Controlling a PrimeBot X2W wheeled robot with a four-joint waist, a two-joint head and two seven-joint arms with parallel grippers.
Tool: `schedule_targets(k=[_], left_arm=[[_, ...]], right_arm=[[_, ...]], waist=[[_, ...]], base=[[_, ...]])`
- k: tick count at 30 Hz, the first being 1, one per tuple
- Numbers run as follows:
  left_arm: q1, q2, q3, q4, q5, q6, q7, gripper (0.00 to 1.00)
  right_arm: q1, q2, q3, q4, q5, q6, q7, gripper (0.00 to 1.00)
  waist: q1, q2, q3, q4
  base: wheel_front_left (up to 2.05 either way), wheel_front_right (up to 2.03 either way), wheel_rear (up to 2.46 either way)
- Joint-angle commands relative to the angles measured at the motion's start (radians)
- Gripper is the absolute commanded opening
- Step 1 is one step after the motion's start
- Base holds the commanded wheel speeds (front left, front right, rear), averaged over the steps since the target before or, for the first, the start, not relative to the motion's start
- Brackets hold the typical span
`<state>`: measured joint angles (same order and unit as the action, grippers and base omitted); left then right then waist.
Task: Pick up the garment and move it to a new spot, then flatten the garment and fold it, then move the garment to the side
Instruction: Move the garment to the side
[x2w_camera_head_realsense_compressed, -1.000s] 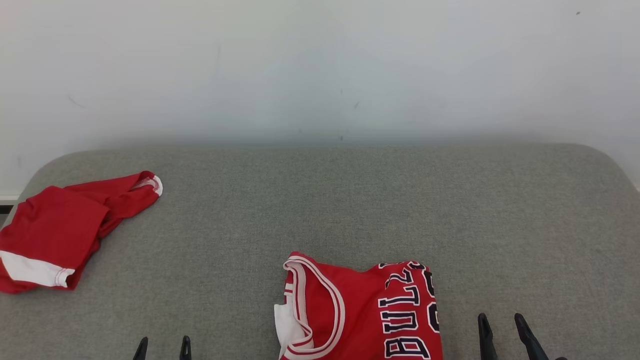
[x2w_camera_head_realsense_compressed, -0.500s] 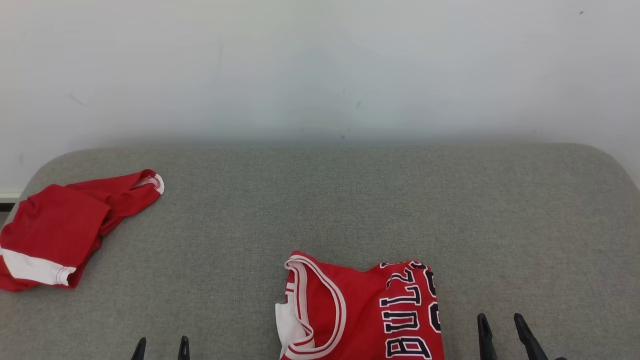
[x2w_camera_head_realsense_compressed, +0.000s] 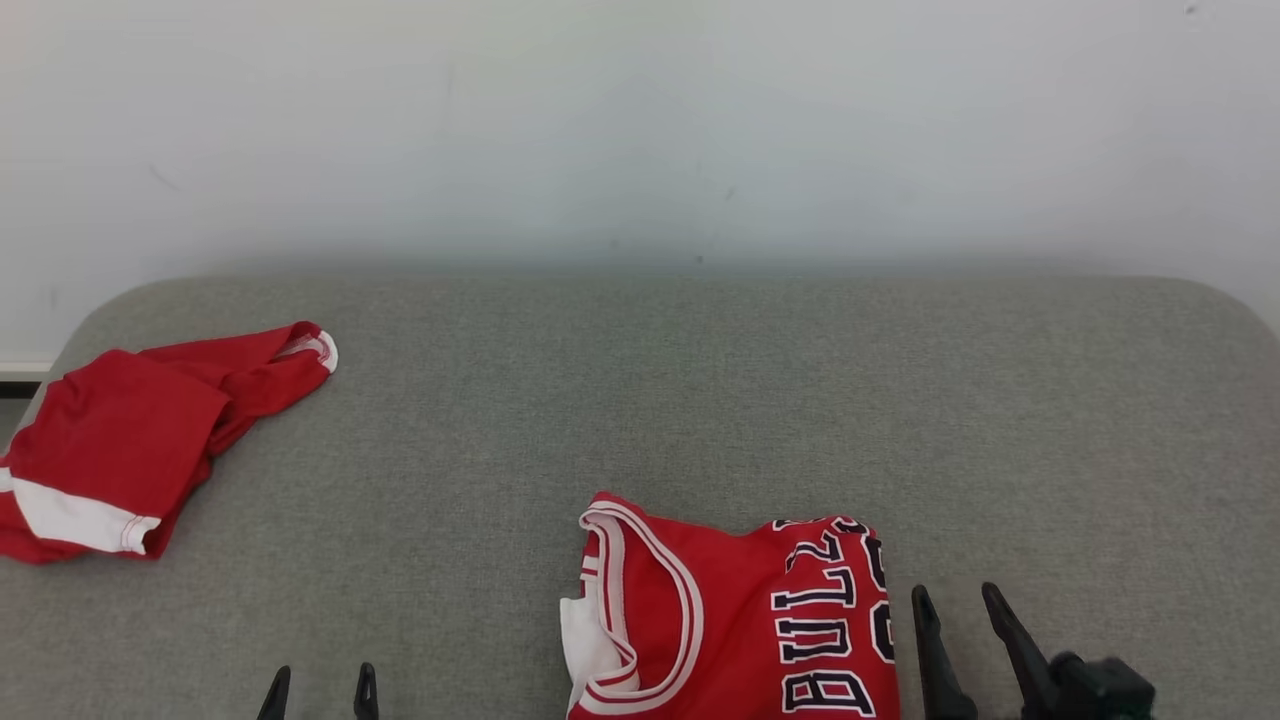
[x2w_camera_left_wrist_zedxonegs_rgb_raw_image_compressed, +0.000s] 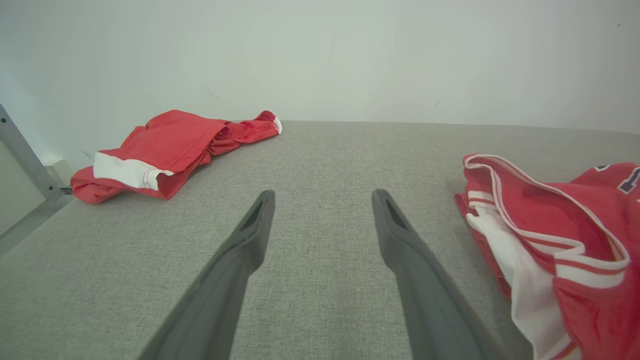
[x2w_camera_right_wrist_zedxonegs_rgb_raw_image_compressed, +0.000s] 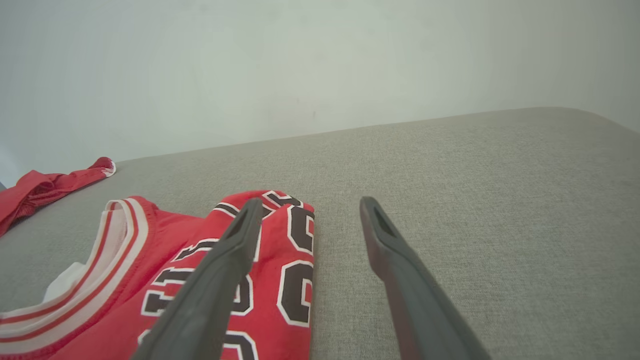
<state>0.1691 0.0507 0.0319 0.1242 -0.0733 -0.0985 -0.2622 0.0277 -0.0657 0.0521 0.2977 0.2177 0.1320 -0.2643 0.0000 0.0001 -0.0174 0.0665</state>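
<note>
folded jersey: just left of right tool | left tool: well apart, right tool nearer | both tools spread, empty

The red jersey lies folded at the lower centre of the frame on the grey surface. Its white-and-red striped collar is toward the left, and dark, white-edged lettering runs up its right part. A pair of red shorts with a white band sits loosely bunched at the far left edge.
</note>
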Motion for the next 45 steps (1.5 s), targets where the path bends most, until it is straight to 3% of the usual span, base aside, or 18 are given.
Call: schedule_targets(k=[1, 15, 25, 26, 28, 34, 45], left_arm=[[-0.011, -0.001, 0.000, 0.004, -0.010, -0.004, -0.002, 1.00], [-0.029, -0.001, -0.010, 0.017, -0.011, -0.014, -0.002, 1.00], [-0.048, -0.001, -0.012, 0.022, -0.023, -0.010, -0.002, 1.00], [-0.049, -0.001, -0.014, 0.023, -0.024, -0.009, -0.002, 1.00], [-0.049, -0.001, -0.017, 0.025, -0.025, -0.009, -0.002, 1.00], [-0.035, -0.001, -0.019, 0.027, -0.036, -0.006, -0.002, 1.00], [-0.090, -0.001, -0.050, 0.008, -0.067, 0.001, -0.002, 1.00]], right_arm=[[-0.040, -0.001, 0.009, 0.055, -0.008, -0.002, -0.002, 1.00], [-0.237, 0.005, 0.006, 0.441, -0.001, -0.002, -0.002, 1.00], [-0.295, 0.015, 0.091, 0.641, 0.099, -0.002, 0.003, 1.00], [-0.299, 0.016, 0.104, 0.657, 0.118, -0.002, 0.004, 0.93], [-0.305, 0.019, 0.143, 0.671, 0.159, -0.002, 0.006, 0.00], [-0.340, 0.013, 0.219, 0.663, 0.236, -0.002, 0.004, 0.00], [-0.589, -0.161, 0.281, 0.623, 0.248, -0.002, -0.001, 0.00]], waist=[[0.0000, -0.0001, 0.006, 0.012], [0.0000, -0.0001, 0.030, 0.075], [0.0000, -0.0001, 0.044, 0.083], [0.0000, -0.0001, 0.044, 0.084], [0.0000, -0.0001, 0.041, 0.085], [0.0000, -0.0001, 0.034, 0.072], [0.0000, -0.0001, 0.096, 0.024]], base=[[0.00, 0.00, 0.00], [0.00, 0.00, 0.00], [0.00, 0.00, 0.00], [0.00, 0.00, 0.00], [0.00, 0.00, 0.00], [0.00, 0.00, 0.00], [0.00, 0.00, 0.00]])
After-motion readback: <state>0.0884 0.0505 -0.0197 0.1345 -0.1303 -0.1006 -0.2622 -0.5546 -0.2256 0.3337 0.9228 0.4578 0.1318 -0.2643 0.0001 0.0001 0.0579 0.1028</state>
